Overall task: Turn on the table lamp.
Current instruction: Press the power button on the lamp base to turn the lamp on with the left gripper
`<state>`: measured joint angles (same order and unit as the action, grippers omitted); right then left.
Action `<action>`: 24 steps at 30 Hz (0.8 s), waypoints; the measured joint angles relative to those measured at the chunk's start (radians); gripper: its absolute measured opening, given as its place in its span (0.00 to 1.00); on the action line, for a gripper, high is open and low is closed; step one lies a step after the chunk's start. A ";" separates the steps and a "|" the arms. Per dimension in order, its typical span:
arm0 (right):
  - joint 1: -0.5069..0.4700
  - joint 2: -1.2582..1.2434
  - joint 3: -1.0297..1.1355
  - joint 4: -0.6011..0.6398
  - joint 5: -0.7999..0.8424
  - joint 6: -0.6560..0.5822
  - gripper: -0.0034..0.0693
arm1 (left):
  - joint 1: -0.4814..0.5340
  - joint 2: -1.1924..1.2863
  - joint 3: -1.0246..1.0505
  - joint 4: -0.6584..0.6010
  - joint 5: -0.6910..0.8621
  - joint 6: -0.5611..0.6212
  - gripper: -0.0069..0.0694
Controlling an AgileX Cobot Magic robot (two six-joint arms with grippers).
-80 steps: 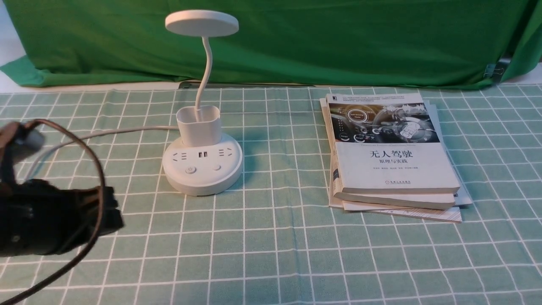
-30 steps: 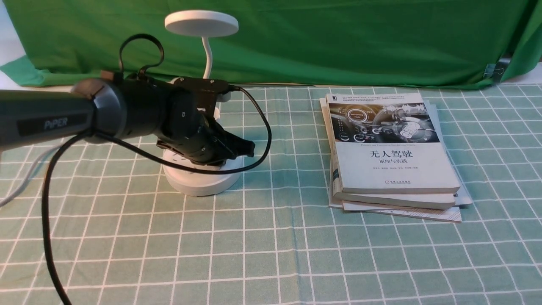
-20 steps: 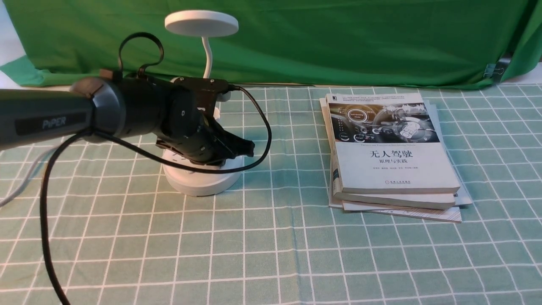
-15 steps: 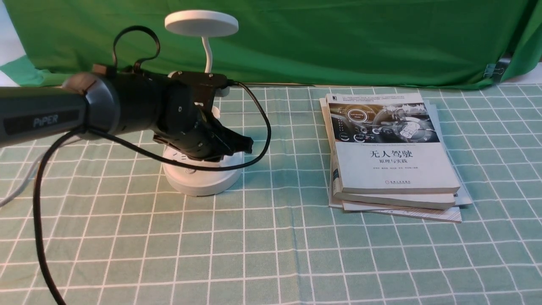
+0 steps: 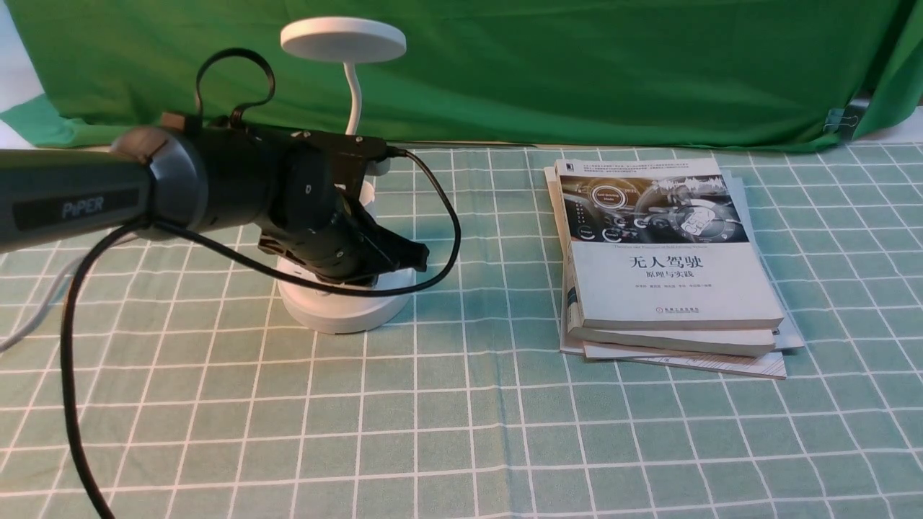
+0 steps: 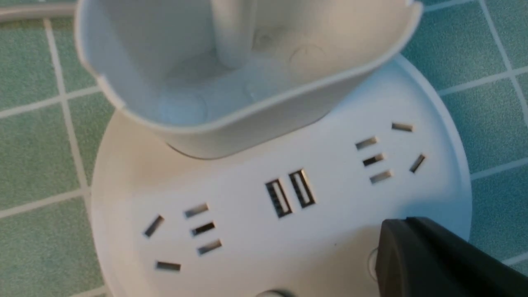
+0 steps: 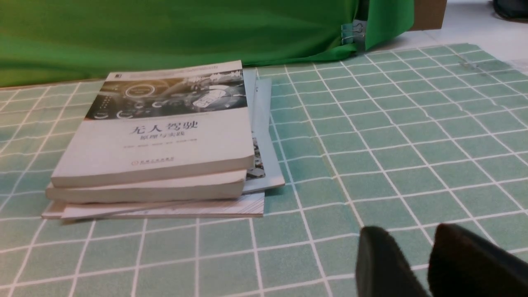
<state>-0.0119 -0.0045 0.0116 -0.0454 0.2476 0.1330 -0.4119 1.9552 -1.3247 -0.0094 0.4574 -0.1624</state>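
Table lamp (image 5: 339,310) stands upright on checked tablecloth (image 5: 469,432), left of centre. Round base sits on the cloth, w/ cup holder (image 6: 264,119) on the base's rear & thin neck (image 5: 354,94) rising out of it to flat disc head (image 5: 343,40), up against green backdrop (image 5: 613,72). Base top shows two socket groups w/ twin USB ports (image 6: 291,194) btwn them. L gripper (image 5: 412,254) extends in from the left, low over the base's front; its arm hides the cup & most of the base in front view. Its fingers (image 6: 429,264) look pressed together, no gap seen, holding nothing. In L wrist view the dark tip sits over the base's front part, partly covering a round button outline (image 6: 372,260) – contact or not, can't tell. Black cable (image 5: 451,231) loops off the wrist past the base. Book stack (image 5: 670,281) lies flat to the right, well apart from the lamp. R gripper (image 7: 412,233) shows only in its own wrist view: held well above the cloth, pointing nearly level toward the books, fingers a narrow gap apart, nothing btwn them
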 joint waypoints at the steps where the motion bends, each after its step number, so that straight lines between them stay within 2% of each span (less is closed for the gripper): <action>1: 0.000 0.000 0.000 0.000 0.000 0.000 0.38 | 0.000 0.000 0.000 -0.001 0.000 0.000 0.09; 4: 0.000 0.000 0.000 0.000 0.000 0.000 0.38 | 0.000 0.000 0.003 -0.001 -0.004 0.000 0.09; 16: 0.000 0.000 0.000 0.000 0.000 0.000 0.38 | 0.000 -0.025 0.129 -0.016 -0.195 -0.023 0.09; 24: 0.000 0.000 0.000 0.000 0.000 0.000 0.38 | 0.000 -0.048 0.131 -0.021 -0.206 -0.024 0.09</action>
<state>-0.0119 -0.0045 0.0116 -0.0454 0.2477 0.1330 -0.4119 1.9069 -1.1932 -0.0305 0.2512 -0.1865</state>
